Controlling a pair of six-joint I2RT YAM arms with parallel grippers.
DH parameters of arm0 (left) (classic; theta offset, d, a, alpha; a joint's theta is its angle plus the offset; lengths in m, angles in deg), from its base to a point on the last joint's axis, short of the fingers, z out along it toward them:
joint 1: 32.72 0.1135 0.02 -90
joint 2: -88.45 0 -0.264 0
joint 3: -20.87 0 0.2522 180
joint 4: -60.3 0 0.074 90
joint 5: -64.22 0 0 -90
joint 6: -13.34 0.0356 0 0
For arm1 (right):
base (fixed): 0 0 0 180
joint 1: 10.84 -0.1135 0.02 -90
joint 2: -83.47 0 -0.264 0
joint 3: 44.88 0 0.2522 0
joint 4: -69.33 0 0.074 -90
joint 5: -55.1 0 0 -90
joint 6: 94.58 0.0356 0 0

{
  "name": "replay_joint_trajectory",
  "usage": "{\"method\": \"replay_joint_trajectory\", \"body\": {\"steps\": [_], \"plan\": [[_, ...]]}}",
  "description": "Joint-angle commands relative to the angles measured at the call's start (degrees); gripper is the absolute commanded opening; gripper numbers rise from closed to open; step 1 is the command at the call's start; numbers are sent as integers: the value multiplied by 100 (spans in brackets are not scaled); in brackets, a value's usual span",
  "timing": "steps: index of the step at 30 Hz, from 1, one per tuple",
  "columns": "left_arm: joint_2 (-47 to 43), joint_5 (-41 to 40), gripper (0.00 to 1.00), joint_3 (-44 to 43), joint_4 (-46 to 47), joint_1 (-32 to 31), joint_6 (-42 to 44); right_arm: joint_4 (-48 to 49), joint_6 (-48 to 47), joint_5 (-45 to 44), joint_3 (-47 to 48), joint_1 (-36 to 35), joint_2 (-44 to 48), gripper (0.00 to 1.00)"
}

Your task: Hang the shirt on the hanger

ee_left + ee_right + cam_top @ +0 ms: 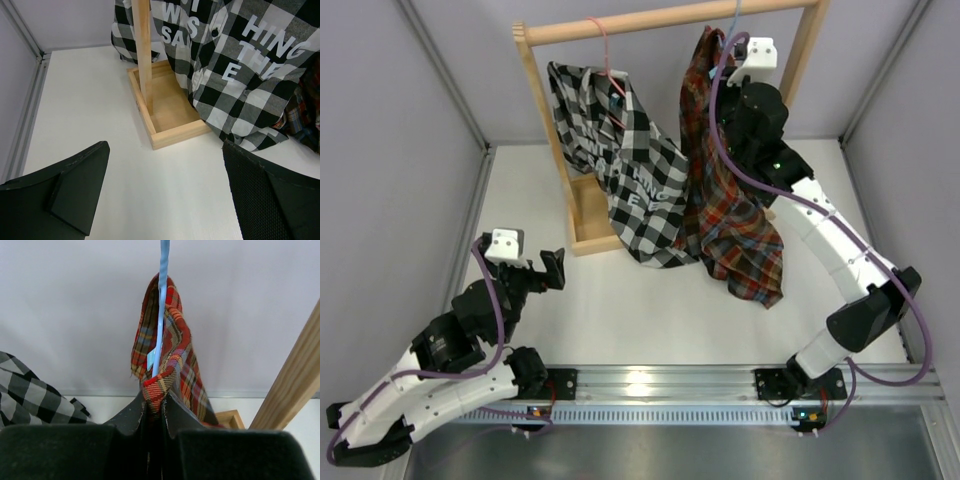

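right gripper tight on plaid shirt by light-blue hanger

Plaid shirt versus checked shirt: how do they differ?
The plaid shirt is red, orange and blue; the checked shirt is black-and-white with lettering. The right gripper pinches the plaid shirt by the blue hanger; the checked shirt hangs free on a pink hanger. Both hang at the wooden rack.

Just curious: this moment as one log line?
right jaws: shut on red-orange-blue plaid fabric shirt | thin light-blue wire hanger: tucked into shirt | left jaws: open, empty
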Motion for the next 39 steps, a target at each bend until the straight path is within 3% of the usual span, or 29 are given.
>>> {"method": "replay_joint_trajectory", "body": {"steps": [1, 16, 20, 22, 23, 26, 29, 35, 39], "plan": [[-19, 57, 98, 54, 269, 28, 74, 799, 165, 493, -169, 34, 239, 0], [253, -689, 98, -51, 85, 116, -164, 790, 447, 186, -881, -116, 695, 3], [350, -690, 98, -121, 5, 300, -383, 597, 438, 317, -872, -124, 897, 42], [402, -647, 98, -139, -12, 572, -454, 491, 473, 423, -925, -124, 1029, 54], [429, -490, 98, -148, -3, 686, -489, 291, 490, 449, -1012, -116, 1221, 72], [595, -34, 98, -130, 110, 1274, -515, -263, 499, 590, -1240, -116, 1695, 99], [894, 590, 98, -113, 286, 2187, -489, -888, 455, 643, -1696, -107, 2283, 99], [1378, 2586, 98, -69, 419, 4796, -858, -1775, 386, 72, -3373, -107, 3882, 99], [1151, 2580, 98, 19, 24, 4932, -902, -2346, 385, -226, -4281, -107, 4886, 100]]}}
